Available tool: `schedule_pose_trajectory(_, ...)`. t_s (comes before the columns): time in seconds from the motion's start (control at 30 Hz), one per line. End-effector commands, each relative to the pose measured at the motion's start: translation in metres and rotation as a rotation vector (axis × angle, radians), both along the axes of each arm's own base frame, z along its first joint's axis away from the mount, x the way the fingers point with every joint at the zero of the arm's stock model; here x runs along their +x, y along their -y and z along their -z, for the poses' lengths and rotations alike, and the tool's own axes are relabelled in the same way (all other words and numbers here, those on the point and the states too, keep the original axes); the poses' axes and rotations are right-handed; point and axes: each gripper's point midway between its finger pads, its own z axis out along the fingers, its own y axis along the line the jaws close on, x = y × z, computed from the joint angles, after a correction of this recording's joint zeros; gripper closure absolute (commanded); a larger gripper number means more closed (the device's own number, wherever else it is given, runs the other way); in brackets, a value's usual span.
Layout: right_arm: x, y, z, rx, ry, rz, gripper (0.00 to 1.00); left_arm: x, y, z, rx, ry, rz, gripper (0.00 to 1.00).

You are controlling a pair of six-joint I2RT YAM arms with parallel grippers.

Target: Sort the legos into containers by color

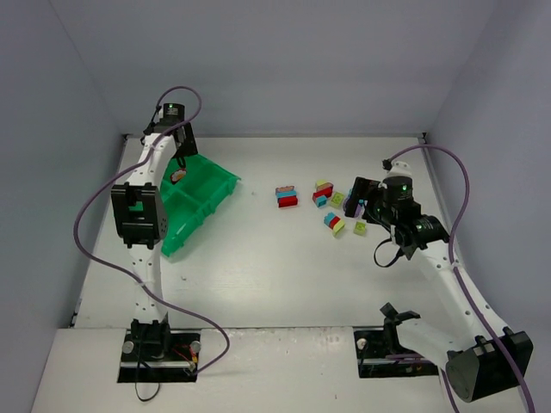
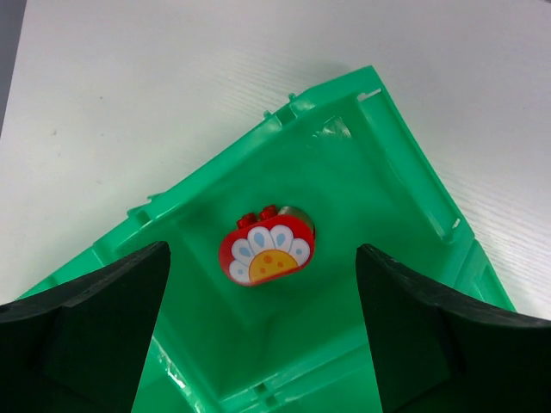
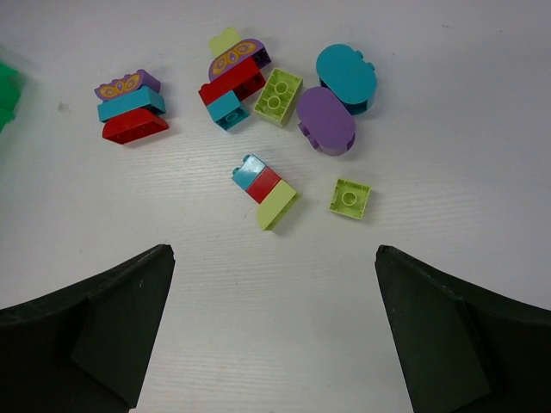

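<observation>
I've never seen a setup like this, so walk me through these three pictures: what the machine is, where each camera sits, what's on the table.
These are two robot arms bolted at the near edge of a white table. The wide picture looks down from above and behind them; the other two come from a camera on each wrist, the black shapes at the bottom being its fingers. The left gripper hangs open over a green tray, where a red flower-printed brick sits in one compartment, not held. The right gripper is open and empty above loose bricks in red, cyan, yellow-green and purple.
</observation>
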Motion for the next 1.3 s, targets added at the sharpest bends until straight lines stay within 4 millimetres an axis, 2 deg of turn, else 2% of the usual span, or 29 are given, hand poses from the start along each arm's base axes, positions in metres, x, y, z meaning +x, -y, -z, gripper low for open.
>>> schedule_pose_trajectory(0.0,0.006,0.007,-0.004,-0.005,0.043,0.051,0.01,-0.008,0.011,-0.087,-0.031,0.181,0.016,0.18)
schedule_pose_trajectory(0.07,0.004,0.009,-0.004,0.001,0.046,0.071,0.06,-0.017,0.021,-0.099,-0.041,0.197,0.032,0.18)
schedule_pose_trajectory(0.1,0.003,0.010,-0.002,0.002,0.043,0.076,0.08,-0.025,0.029,-0.116,-0.049,0.224,0.051,0.18)
schedule_pose_trajectory(0.17,0.001,0.011,0.001,0.009,0.038,0.091,0.17,-0.039,0.057,-0.117,-0.060,0.211,0.110,0.18)
schedule_pose_trajectory(0.2,0.000,0.011,0.003,0.015,0.034,0.102,0.20,-0.049,0.069,-0.135,-0.071,0.245,0.136,0.18)
schedule_pose_trajectory(0.23,-0.001,0.012,0.006,0.019,0.028,0.107,0.22,-0.061,0.096,-0.123,-0.080,0.215,0.197,0.18)
schedule_pose_trajectory(0.27,-0.001,0.012,0.008,0.018,0.022,0.110,0.26,-0.070,0.109,-0.138,-0.090,0.250,0.234,0.18)
schedule_pose_trajectory(0.3,-0.002,0.013,0.010,0.021,0.020,0.116,0.27,-0.078,0.125,-0.137,-0.104,0.247,0.269,0.18)
schedule_pose_trajectory(0.33,-0.003,0.013,0.014,0.019,0.011,0.115,0.30,-0.095,0.154,-0.132,-0.120,0.234,0.342,0.18)
schedule_pose_trajectory(0.43,-0.005,0.013,0.020,0.020,-0.004,0.123,0.35,-0.123,0.199,-0.121,-0.154,0.202,0.457,0.18)
schedule_pose_trajectory(0.47,-0.005,0.014,0.025,0.017,-0.018,0.129,0.38,-0.142,0.226,-0.113,-0.160,0.182,0.522,0.18)
schedule_pose_trajectory(0.53,-0.005,0.015,0.029,0.015,-0.029,0.139,0.39,-0.160,0.253,-0.104,-0.162,0.161,0.610,0.18)
schedule_pose_trajectory(0.57,-0.006,0.016,0.031,0.014,-0.034,0.148,0.39,-0.177,0.281,-0.095,-0.156,0.154,0.686,0.18)
schedule_pose_trajectory(0.63,-0.005,0.017,0.031,0.011,-0.034,0.156,0.37,-0.191,0.307,-0.081,-0.127,0.133,0.776,0.18)
schedule_pose_trajectory(0.7,-0.004,0.015,0.034,0.014,-0.040,0.147,0.32,-0.205,0.331,-0.076,-0.133,0.120,0.829,0.18)
schedule_pose_trajectory(0.83,-0.004,0.012,0.052,0.013,-0.097,0.142,0.31,-0.207,0.338,-0.067,-0.178,0.096,0.788,0.18)
schedule_pose_trajectory(1.0,-0.001,0.020,0.058,0.040,-0.084,0.240,0.31,-0.211,0.331,-0.059,-0.164,0.071,0.772,0.18)
schedule_pose_trajectory(1.03,0.000,0.022,0.083,0.011,-0.161,0.263,0.39,-0.212,0.329,-0.058,-0.159,0.064,0.772,0.18)
schedule_pose_trajectory(1.1,0.002,0.029,0.095,0.008,-0.188,0.334,0.44,-0.215,0.325,-0.056,-0.154,0.059,0.763,0.18)
schedule_pose_trajectory(1.23,0.011,0.038,0.115,-0.002,-0.238,0.402,0.45,-0.220,0.318,-0.052,-0.144,0.046,0.753,0.18)
schedule_pose_trajectory(1.27,0.014,0.039,0.126,-0.015,-0.267,0.410,0.45,-0.220,0.315,-0.052,-0.141,0.046,0.748,0.18)
